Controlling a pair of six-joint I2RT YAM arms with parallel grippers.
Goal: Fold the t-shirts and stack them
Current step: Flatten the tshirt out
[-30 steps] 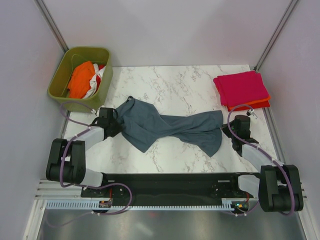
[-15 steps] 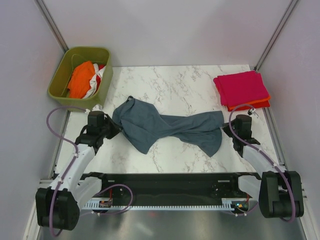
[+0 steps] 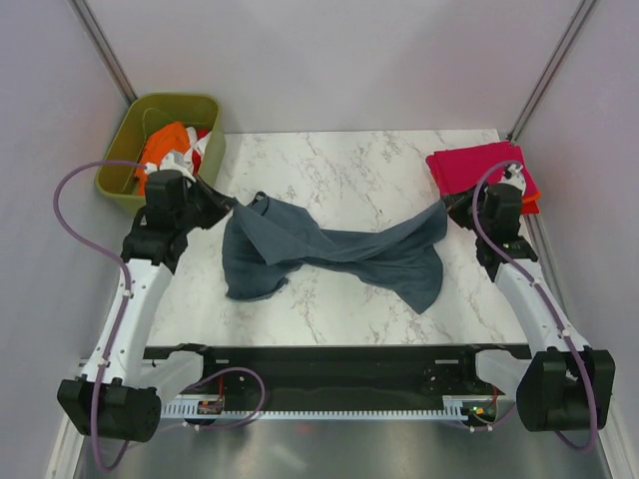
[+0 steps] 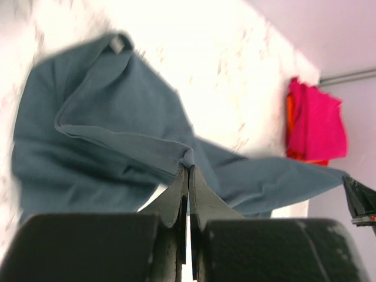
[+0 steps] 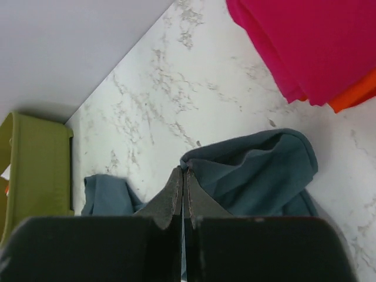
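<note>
Left tool (image 4: 188, 170), right tool (image 5: 183, 171) tight on t-shirt (image 3: 329, 254)

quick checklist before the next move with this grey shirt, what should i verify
1. Left gripper shut on the grey shirt: ok.
2. Right gripper shut on its other end: ok.
3. Shirt flat between the grippers: not ok, twisted and bunched in the middle.
4. Folded pink shirt apart from the grey one: ok.
5. Bare table beyond the shirt to lay it out: ok.
6. Matching corners gripped: cannot tell.
</note>
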